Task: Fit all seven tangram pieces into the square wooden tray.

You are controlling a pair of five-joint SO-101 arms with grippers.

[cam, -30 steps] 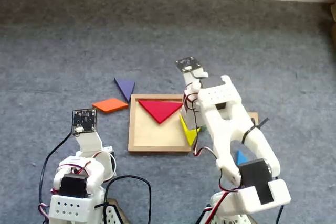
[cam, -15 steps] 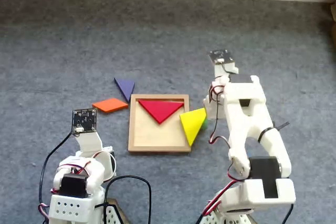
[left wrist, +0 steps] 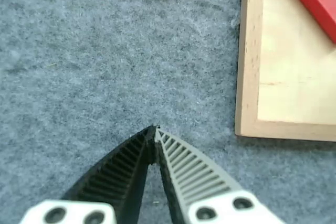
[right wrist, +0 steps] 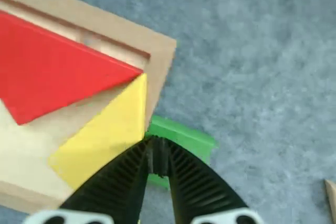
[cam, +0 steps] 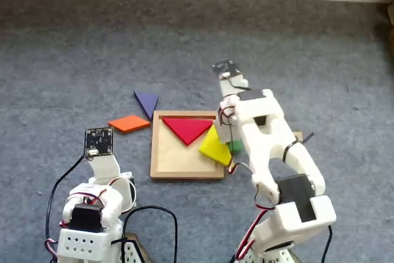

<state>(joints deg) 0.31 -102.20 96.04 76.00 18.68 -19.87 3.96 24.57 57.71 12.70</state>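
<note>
So the whole thing comes down to the yellow triangle [cam: 214,146] and the tray's [cam: 154,146] right rim. Yellow sits mostly inside the tray, just below the red triangle [cam: 186,129], which is already in along the far side. Yellow's outer corner hangs over the right rim near the near-right corner, though, so I'd say it isn't seated. I can't tell if it's lying flat or propped up on the wood. The right gripper [right wrist: 156,142] has its jaws together with nothing between them. Its tip is right at yellow's outer edge, where that edge meets the green piece [cam: 235,146], which lies on the carpet [cam: 92,47] touching the outside of the right rim. From the gripper, yellow lies inward toward the tray's middle, and its long side runs diagonally away from the tip. My guess is the next move is a nudge inward and a bit toward the near edge. The risk is dragging green along or bumping red. The left gripper [left wrist: 154,132] is also closed on nothing, over the carpet off the tray's near-left corner, so the right arm is clearly nearer. The orange piece [cam: 128,123] and the purple triangle [cam: 146,101] sit off the tray's far-left corner.
</note>
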